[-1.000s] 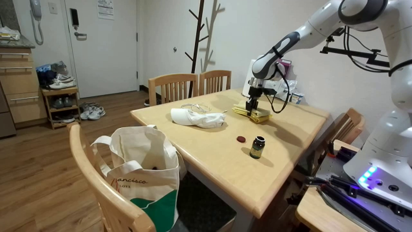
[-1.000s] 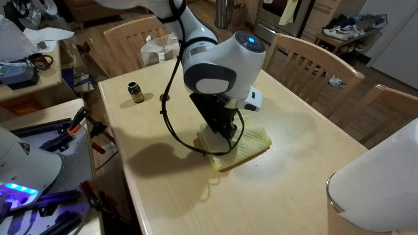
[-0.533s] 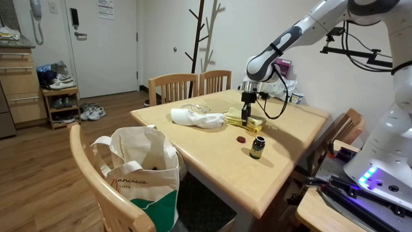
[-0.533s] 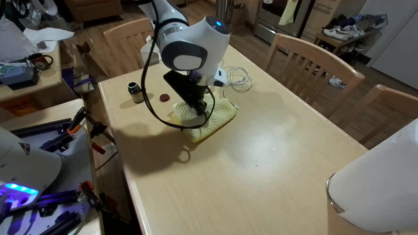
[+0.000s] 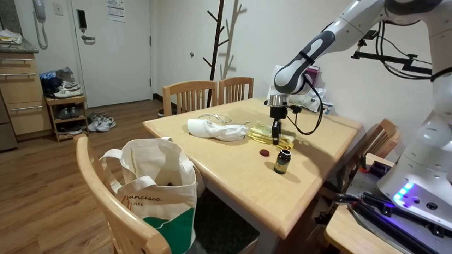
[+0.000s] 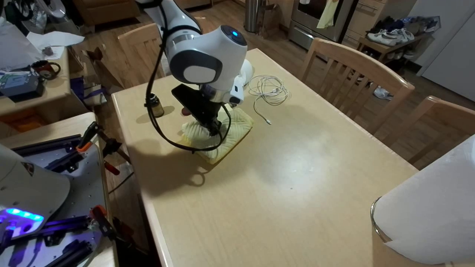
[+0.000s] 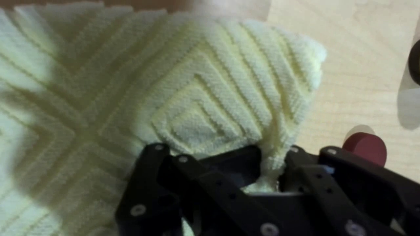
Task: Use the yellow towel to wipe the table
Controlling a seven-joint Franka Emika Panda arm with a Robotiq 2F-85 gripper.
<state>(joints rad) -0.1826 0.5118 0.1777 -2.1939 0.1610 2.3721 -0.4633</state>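
Observation:
The yellow towel is a folded, ribbed cloth lying on the light wooden table. It also shows in an exterior view. It fills much of the wrist view. My gripper points down onto the towel and is shut on a bunched fold of it. In the wrist view the fold is pinched between the two black fingers of the gripper. In an exterior view the arm and cable partly cover the gripper and the towel's middle.
A dark open bottle and a dark red lid stand close to the towel. A white cap and a coiled white cable lie beyond it. A white roll stands at another side. Chairs and a tote bag flank the table.
The gripper has slid the towel across the table toward the bottle and lid. The white cable is uncovered in an exterior view. The grip on the towel looks unchanged.

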